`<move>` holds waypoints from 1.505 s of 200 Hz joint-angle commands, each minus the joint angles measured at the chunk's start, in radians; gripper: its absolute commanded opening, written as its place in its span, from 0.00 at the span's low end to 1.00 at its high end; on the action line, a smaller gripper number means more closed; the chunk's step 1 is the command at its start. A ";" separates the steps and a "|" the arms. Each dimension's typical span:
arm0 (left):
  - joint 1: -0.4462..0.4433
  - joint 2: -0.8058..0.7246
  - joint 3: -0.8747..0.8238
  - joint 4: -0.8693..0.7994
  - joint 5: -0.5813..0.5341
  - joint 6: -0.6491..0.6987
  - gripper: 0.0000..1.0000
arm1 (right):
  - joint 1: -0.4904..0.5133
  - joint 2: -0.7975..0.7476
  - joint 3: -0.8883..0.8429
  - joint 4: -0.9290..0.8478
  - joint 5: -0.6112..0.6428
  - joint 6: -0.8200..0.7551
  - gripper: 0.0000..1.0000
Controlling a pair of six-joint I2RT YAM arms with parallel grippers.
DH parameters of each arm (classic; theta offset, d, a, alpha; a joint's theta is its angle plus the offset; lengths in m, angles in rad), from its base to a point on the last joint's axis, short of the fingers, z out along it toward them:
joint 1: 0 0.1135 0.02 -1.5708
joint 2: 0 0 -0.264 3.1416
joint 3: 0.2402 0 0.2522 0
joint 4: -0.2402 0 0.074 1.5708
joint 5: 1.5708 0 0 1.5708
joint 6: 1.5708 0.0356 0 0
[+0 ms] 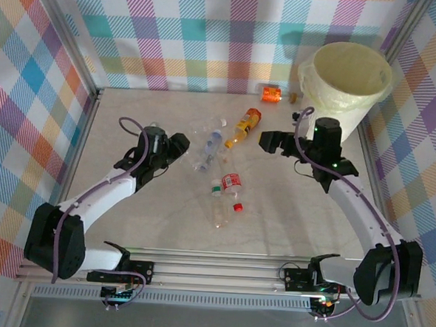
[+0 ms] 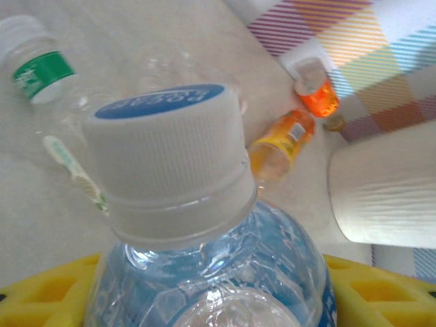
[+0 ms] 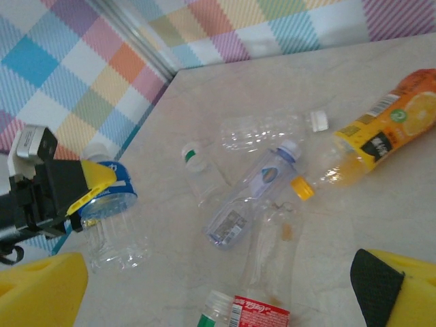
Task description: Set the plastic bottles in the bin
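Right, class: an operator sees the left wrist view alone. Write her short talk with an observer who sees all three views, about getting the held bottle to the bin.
Operator: My left gripper has the bottle. I see the side of the bin. Is its top open?
Observer: Yes, it is open and bag-lined, in the far right corner.
Operator: Is anything on the way there?
Observer: The right gripper, jaws open, hangs between you and the bin.
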 commanded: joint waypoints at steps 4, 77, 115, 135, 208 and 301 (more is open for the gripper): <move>-0.038 -0.022 0.056 0.074 0.057 0.089 0.52 | 0.041 0.020 0.043 0.031 -0.095 -0.066 1.00; -0.105 0.065 0.170 0.249 0.217 0.137 0.52 | 0.185 0.157 0.122 0.001 -0.302 -0.124 1.00; -0.112 0.124 0.205 0.308 0.272 0.119 0.52 | 0.216 0.220 0.124 0.136 -0.369 -0.039 1.00; -0.113 0.144 0.210 0.344 0.297 0.105 0.52 | 0.220 0.234 0.126 0.196 -0.399 -0.003 1.00; -0.118 0.155 0.207 0.413 0.363 0.089 0.52 | 0.224 0.303 0.204 0.100 -0.258 0.005 0.97; -0.131 0.199 0.231 0.418 0.386 0.102 0.52 | 0.226 0.313 0.241 -0.040 -0.313 -0.020 0.57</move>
